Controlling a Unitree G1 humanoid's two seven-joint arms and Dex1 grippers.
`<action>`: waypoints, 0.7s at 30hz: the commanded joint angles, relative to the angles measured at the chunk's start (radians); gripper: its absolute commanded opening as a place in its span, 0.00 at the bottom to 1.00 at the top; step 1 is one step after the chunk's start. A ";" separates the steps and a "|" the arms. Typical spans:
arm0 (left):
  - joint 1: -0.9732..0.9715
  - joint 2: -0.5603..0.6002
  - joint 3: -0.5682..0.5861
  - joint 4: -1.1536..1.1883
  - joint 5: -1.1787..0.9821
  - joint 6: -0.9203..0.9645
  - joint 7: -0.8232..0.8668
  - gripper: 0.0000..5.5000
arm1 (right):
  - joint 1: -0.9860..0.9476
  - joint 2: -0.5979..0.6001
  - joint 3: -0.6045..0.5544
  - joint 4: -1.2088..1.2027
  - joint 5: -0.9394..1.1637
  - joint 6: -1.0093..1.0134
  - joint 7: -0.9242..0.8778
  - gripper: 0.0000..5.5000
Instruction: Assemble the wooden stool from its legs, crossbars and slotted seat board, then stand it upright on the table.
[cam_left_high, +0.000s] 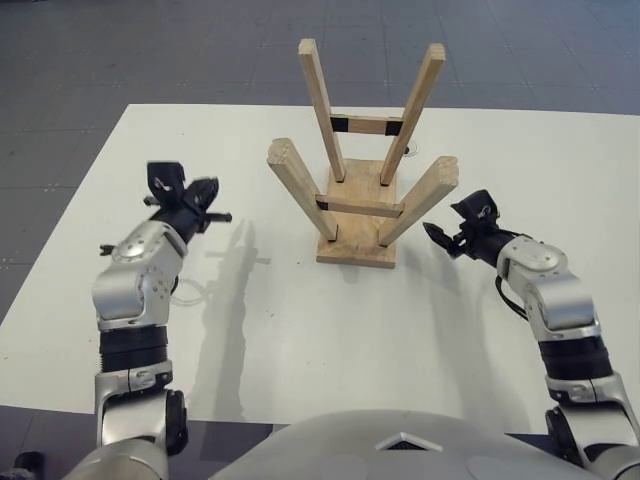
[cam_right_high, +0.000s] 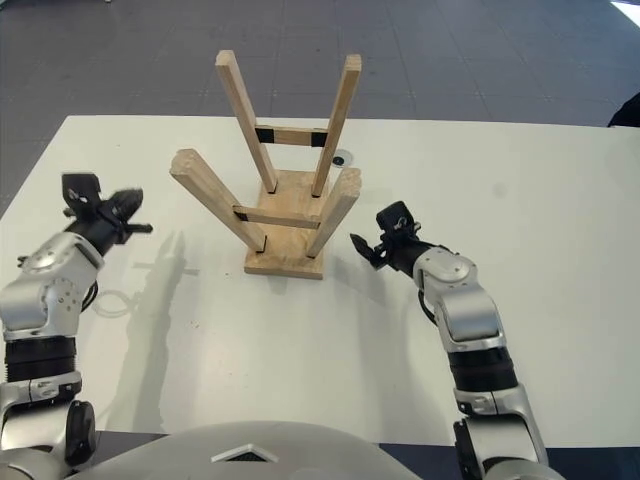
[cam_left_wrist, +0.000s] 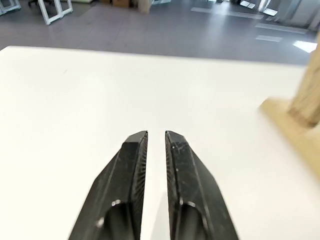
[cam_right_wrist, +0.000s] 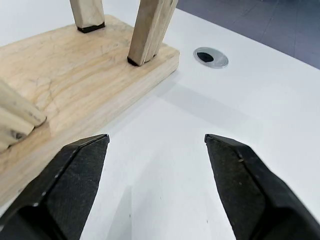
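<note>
Pale wood stool (cam_left_high: 358, 200) sits upside down near the middle of the white tabletop (cam_left_high: 300, 340). Its seat board (cam_left_high: 355, 250) lies flat on the surface and all 4 legs (cam_left_high: 322, 100) point up, with 2 crossbars (cam_left_high: 361, 207) bridging them. From where I stand the build looks done, so what remains is turning it over.

The right pincer (cam_right_wrist: 156, 139) hangs low just beside the seat board's edge, close to the near right leg (cam_left_high: 420, 200). Its jaws are wide apart and hold nothing. The left pincer (cam_left_wrist: 156, 134) sits well apart from the stool, its fingers almost together with only a slit between them, and it is empty.

To do the flip well, I'd judge each arm should take 1 leg low down, close to the board, where the joint is stiffest. The left would have to spread first. Tip slowly about 1 board edge, since the legs seem only pushed into slots. A jerk could pull 1 free or send the stool sliding.
</note>
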 joint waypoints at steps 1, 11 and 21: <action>0.055 0.004 0.083 0.112 0.084 -0.087 0.092 0.12 | -0.079 0.073 0.060 0.075 -0.020 -0.077 0.020 0.64; 0.038 0.009 0.194 0.265 0.117 -0.178 0.116 0.12 | -0.042 0.092 0.261 -0.231 0.058 0.117 0.197 0.64; 0.037 -0.038 0.041 -0.122 0.015 0.193 0.009 0.12 | 0.003 -0.068 -0.034 -0.291 0.195 0.332 0.179 0.58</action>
